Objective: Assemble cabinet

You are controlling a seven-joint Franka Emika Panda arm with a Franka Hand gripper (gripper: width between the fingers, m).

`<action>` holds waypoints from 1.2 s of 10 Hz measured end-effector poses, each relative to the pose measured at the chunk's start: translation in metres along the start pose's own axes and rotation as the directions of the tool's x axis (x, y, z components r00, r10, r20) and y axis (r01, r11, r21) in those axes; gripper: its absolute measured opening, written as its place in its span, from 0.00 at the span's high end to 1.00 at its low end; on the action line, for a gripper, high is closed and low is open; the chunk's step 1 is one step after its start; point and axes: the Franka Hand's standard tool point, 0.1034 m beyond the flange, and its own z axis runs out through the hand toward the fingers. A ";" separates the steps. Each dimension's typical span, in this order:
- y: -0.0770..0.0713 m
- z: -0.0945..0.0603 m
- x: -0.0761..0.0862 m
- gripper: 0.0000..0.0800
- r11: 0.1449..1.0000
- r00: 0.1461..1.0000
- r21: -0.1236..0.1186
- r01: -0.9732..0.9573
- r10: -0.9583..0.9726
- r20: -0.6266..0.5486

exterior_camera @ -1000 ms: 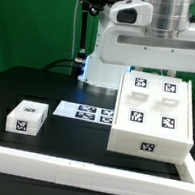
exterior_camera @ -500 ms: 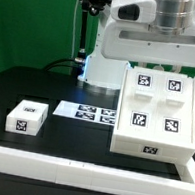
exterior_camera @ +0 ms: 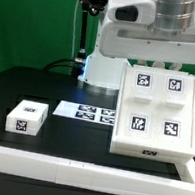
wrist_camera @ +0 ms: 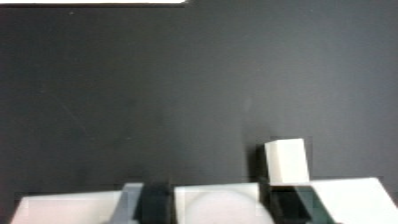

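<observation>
Tilting the cabinet (exterior_camera: 156,114) up at the exterior view's right, tagged face toward the camera, low edge held above the table (exterior_camera: 37,84) near the white rail (exterior_camera: 74,170). Wrist view: the gripper (wrist_camera: 205,203) looks clamped on a white wall, probably the cabinet's far edge. Step: reorienting the body. The next move needs a steady pivot with no slip. The small tagged block (exterior_camera: 27,117) sits well apart.

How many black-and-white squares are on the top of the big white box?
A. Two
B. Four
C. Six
B: the top face of the cabinet carries four tags, set in two rows of two.
</observation>
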 end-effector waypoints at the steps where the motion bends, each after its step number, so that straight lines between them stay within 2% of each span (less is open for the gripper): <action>1: -0.001 0.001 0.002 0.73 1.000 1.000 0.000 0.002 -0.002 -0.008; 4: -0.001 0.005 0.001 0.73 1.000 1.000 -0.001 0.002 -0.002 -0.002; 6: 0.003 0.002 -0.007 0.73 1.000 0.995 0.003 -0.004 0.004 0.104; 8: 0.001 -0.003 0.009 0.73 1.000 0.990 0.012 -0.012 0.010 0.144; 9: -0.003 -0.002 0.011 0.73 1.000 0.984 0.005 -0.029 0.028 0.176; 10: -0.007 0.001 0.016 0.73 0.998 0.981 0.012 -0.062 0.058 0.184; 12: -0.007 0.003 0.017 0.73 0.998 0.981 0.013 -0.058 0.055 0.184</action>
